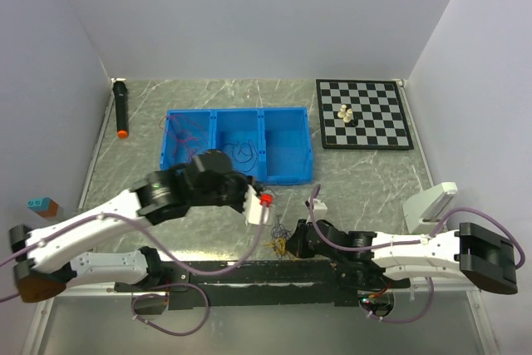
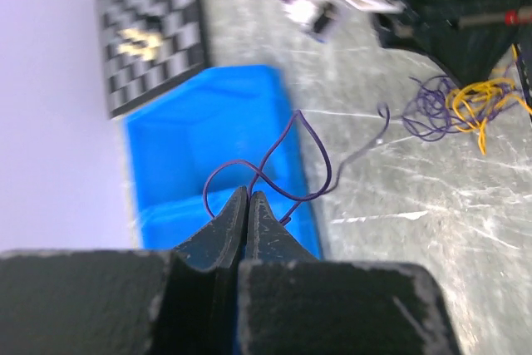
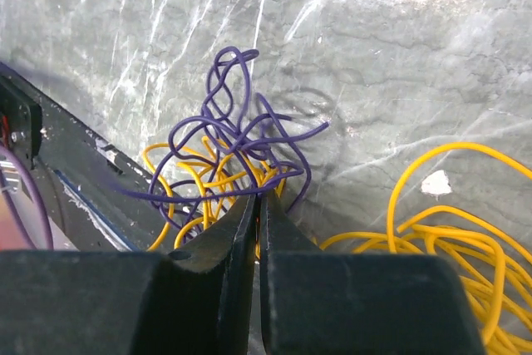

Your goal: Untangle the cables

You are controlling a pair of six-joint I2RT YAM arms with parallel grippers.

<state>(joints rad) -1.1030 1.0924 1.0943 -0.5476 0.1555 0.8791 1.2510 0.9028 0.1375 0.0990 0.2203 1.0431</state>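
Pinning the tangle (image 3: 224, 143) at the near edge of the bench (image 1: 366, 184), right of centre: right jaws together, seemingly nipped on its purple and yellow strands. Loose yellow wire (image 3: 465, 247) lies just beside. Left jaws are clamped on one purple wire (image 2: 291, 151), held by the near right corner of the blue tray (image 1: 289, 155). Left compartment holds a red wire (image 1: 184, 132), the middle a dark wire (image 1: 241, 151). Judgement: partly sorted; the purple-yellow knot remains. Chessboard (image 1: 363, 114) sits at the far right corner.

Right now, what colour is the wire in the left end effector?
Purple wire, clearest in the left wrist view.
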